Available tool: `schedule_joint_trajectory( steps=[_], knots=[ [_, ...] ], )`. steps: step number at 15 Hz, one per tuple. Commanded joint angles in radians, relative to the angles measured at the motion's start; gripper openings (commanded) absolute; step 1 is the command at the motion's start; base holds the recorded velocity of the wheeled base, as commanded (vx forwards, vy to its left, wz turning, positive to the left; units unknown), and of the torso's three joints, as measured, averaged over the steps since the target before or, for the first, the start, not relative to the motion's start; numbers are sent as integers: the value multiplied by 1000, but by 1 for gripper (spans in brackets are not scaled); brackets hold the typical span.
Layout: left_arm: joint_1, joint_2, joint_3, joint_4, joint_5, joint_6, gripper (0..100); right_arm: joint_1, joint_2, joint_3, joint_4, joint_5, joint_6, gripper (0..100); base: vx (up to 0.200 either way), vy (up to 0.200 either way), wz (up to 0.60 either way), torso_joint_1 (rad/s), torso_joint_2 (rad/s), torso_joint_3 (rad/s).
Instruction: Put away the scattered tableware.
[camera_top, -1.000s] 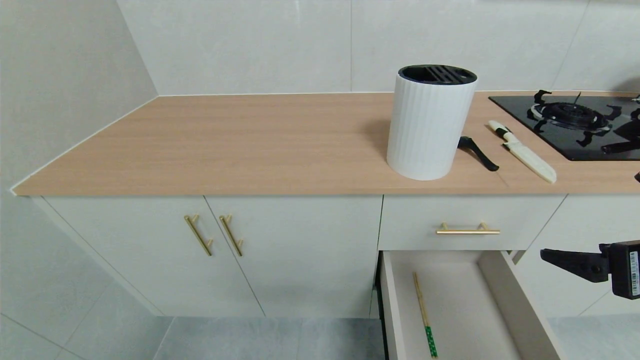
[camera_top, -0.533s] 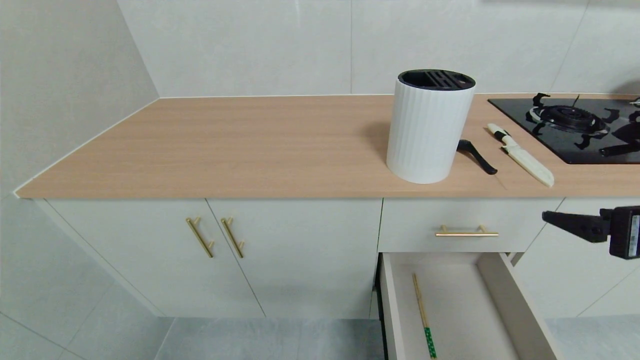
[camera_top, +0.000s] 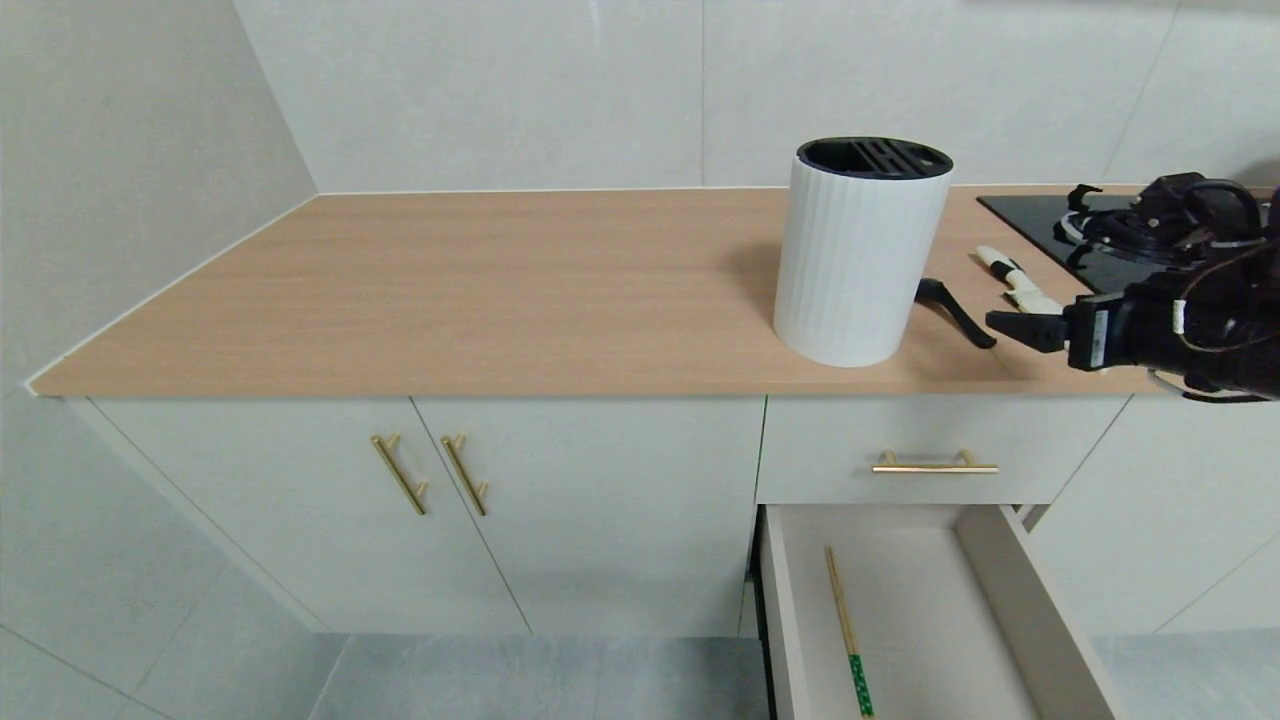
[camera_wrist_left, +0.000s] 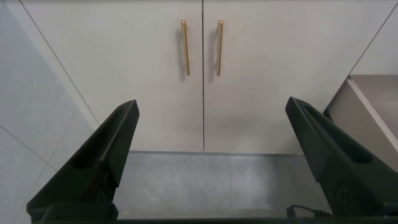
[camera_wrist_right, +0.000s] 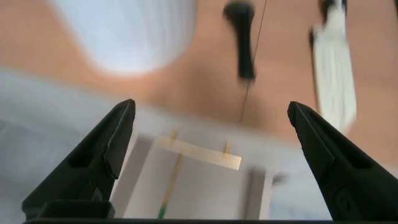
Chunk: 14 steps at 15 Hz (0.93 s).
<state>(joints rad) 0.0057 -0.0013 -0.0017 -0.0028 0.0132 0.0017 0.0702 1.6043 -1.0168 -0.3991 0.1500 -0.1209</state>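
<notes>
Right now, in the head view, the tableware sits toward the right of the frame. You have one white knife (camera_top: 1018, 285) lying flat on the wooden bench (camera_top: 500, 290), its pale handle marked with a dark band and most of its blade hidden behind the right arm. Just to its left lies one black-handled utensil (camera_top: 955, 311), whose far end goes behind the tall white ribbed knife block (camera_top: 860, 255). The block stands upright with a black slotted top. At the lower right, one drawer (camera_top: 1015, 610) stands open, and chopsticks (camera_top: 848, 630) with a green patterned end lie lengthwise on its floor. They lie so close together that you cannot tell one stick from two.

Your right claw (camera_top: 1012, 328) is at the middle right, over the bench's front edge, just beside the near tip of the black-handled utensil. Its jaws are spread wide with nothing between them. Your left claw (camera_wrist_left: 208, 149) is also spread wide and empty, facing the two cabinet doors low down.

You can count two gold door handles (camera_top: 430, 470) and one gold drawer handle (camera_top: 935, 463), with one black hob (camera_top: 1040, 218) at the upper right.
</notes>
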Motion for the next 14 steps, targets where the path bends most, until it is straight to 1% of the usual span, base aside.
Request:
schedule_joint_trajectory(
  steps=[1, 5, 6, 10, 14],
  knots=[
    [0, 1, 0, 0, 1, 0, 100, -7, 166, -117, -27, 5, -8, 100, 0, 0, 0, 0, 0, 0],
    [0, 1, 0, 0, 1, 0, 100, -7, 220, -141, -70, 11, 17, 100, 0, 0, 0, 0, 0, 0],
    [0, 1, 0, 0, 1, 0, 100, -17, 226, -115, -121, 14, 15, 100, 0, 0, 0, 0, 0, 0],
    [0, 1, 0, 0, 1, 0, 100, -32, 255, -137, -122, 37, 20, 100, 0, 0, 0, 0, 0, 0],
    [0, 1, 0, 0, 1, 0, 100, -35, 329, -180, -107, 23, 18, 100, 0, 0, 0, 0, 0, 0]
  ],
)
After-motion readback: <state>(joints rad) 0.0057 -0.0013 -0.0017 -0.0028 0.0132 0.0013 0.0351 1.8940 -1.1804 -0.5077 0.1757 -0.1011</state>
